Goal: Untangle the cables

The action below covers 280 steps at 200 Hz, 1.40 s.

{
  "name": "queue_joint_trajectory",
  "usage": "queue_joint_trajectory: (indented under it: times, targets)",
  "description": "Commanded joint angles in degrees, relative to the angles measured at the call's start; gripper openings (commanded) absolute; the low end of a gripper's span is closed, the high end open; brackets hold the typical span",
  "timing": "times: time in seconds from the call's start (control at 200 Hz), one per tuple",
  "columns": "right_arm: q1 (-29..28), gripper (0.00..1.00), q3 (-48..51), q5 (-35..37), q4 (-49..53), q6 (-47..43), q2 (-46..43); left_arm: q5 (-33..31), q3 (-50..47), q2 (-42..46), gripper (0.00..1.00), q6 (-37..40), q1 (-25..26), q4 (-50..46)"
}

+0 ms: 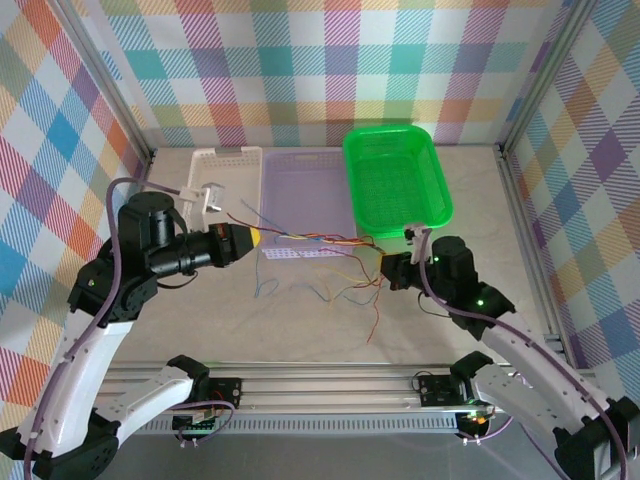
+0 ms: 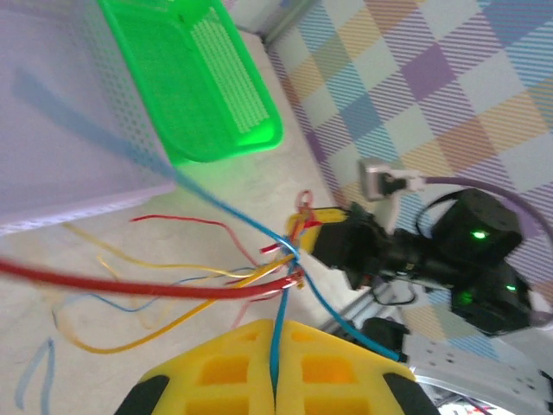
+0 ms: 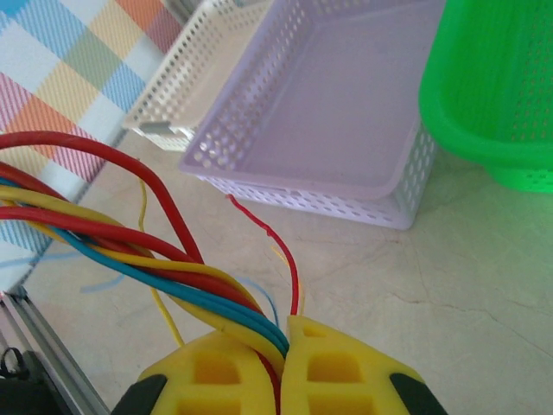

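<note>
Cables (image 1: 318, 240) were noted in the top view as a thin multicoloured bundle drawn between the left gripper (image 1: 252, 238) and the right gripper (image 1: 386, 268), above the table (image 1: 470, 330) and just in front of the purple tray (image 1: 300, 185). Loose ends in red, blue and orange were seen trailing onto the table below the span. The white basket (image 1: 222, 170) and the green basket (image 1: 395, 175) were recorded on either side of the tray.

Left wrist view: the left gripper's yellow fingers (image 2: 220, 372) were pressed together on a single blue strand. This strand was traced up to a knot of red, yellow and blue wires close in front of the right gripper.

Right wrist view: the right gripper's yellow fingers (image 3: 216, 372) were pinched on a thick bunch of red, yellow and blue wires.

Step judged to be in hand: pulling apart, with the knot not yet released. The next move was judged to call for a steady widening of the span, or a re-grip nearer the knot, so that the blue strand could be drawn free without slipping from the pinch
</note>
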<state>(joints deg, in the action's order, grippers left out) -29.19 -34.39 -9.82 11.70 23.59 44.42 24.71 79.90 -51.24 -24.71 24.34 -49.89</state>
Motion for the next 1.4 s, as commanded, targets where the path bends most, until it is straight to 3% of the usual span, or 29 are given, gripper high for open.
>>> queue_joint_trajectory:
  times: [0.0,0.31,0.495,0.69,0.835,1.145,1.395]
  targets:
    - [5.35,0.0,4.23,11.37,15.62,4.34,-1.25,-14.46,5.91,5.99,0.0,3.72,-1.66,2.07]
    - [6.86,0.0,4.19,13.99,18.71,6.44,-3.95,-24.7,3.43,10.86,0.0,2.65,-1.67,5.91]
    - [8.07,0.0,1.83,17.52,23.64,6.62,0.03,-32.14,3.42,11.56,0.0,3.56,-1.66,6.62]
    - [8.45,0.0,1.72,16.31,23.02,7.05,-0.39,-32.17,2.35,10.6,0.0,3.27,-1.66,8.05]
    - [8.54,0.0,1.74,18.31,23.48,7.67,-6.63,-32.12,2.57,8.93,0.0,3.29,-1.73,9.64]
    - [8.54,0.0,3.21,6.98,14.87,4.16,-21.5,-30.63,3.79,1.23,0.0,4.34,-1.67,13.84]
    - [8.55,0.0,-1.86,1.4,12.31,2.15,-26.33,-32.99,7.34,-6.27,0.0,6.32,-1.75,18.62]
